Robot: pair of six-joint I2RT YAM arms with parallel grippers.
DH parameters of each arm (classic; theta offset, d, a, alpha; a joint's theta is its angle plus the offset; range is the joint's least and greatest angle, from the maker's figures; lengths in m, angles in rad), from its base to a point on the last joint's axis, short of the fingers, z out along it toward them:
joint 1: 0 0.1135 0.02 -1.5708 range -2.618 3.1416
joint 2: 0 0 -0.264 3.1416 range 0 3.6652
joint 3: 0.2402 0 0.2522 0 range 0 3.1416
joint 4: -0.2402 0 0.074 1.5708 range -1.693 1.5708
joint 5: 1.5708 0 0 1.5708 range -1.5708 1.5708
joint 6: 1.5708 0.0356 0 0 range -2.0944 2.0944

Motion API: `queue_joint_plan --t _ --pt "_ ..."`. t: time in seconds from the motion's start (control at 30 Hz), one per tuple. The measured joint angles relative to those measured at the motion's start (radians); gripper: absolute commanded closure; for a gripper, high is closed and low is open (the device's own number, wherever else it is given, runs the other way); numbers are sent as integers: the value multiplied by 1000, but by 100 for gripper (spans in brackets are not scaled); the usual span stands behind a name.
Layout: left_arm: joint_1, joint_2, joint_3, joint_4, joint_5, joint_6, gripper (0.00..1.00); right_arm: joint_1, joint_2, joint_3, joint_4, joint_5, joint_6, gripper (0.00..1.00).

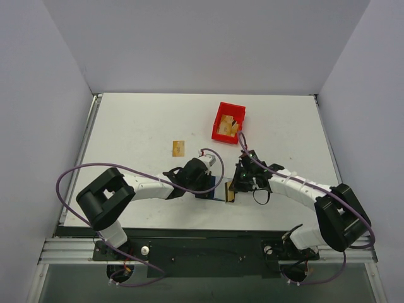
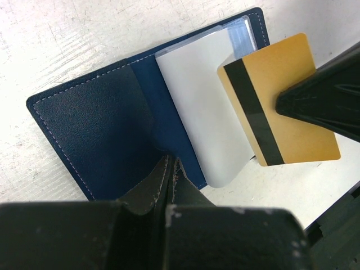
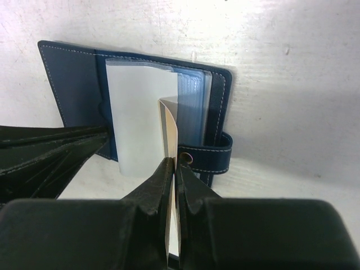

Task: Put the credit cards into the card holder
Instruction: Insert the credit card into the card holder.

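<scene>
The navy card holder (image 2: 90,124) lies open on the table with its clear sleeves (image 2: 197,107) fanned up. My left gripper (image 2: 170,160) is shut, its tips pinching the holder's thin leather flap. The right gripper (image 3: 175,163) is shut on a gold credit card (image 2: 281,107) with a dark stripe. It holds the card on edge, the far edge at the sleeves (image 3: 140,118). A second credit card (image 1: 178,148) lies flat on the table, up and left of both grippers (image 1: 211,184) (image 1: 233,188).
A red bin (image 1: 228,122) with something tan inside stands behind the right gripper. The holder's strap with its snap (image 3: 211,154) sticks out toward the right gripper. Grey walls close in the white table (image 1: 139,126).
</scene>
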Motion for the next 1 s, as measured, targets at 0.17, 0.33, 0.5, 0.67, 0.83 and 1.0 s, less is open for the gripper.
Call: queue_joint_plan --t 0.17,0.33,0.5,0.67,0.83,1.0 --pt "0 0 0 0 2 0 100 0 44 12 38 -27 5 100" --pt "0 2 5 -7 3 0 100 -1 68 12 77 -55 12 100" --pt "0 2 22 -43 -17 -3 100 -1 76 12 92 -61 21 100" --pt "0 -29 42 -124 -87 -3 100 -1 92 12 118 -70 27 100" --pt "0 -111 47 -124 -99 1 100 -1 95 9 132 -75 29 100" --pt "0 -100 60 -51 -27 1 100 -1 95 7 135 -76 30 100"
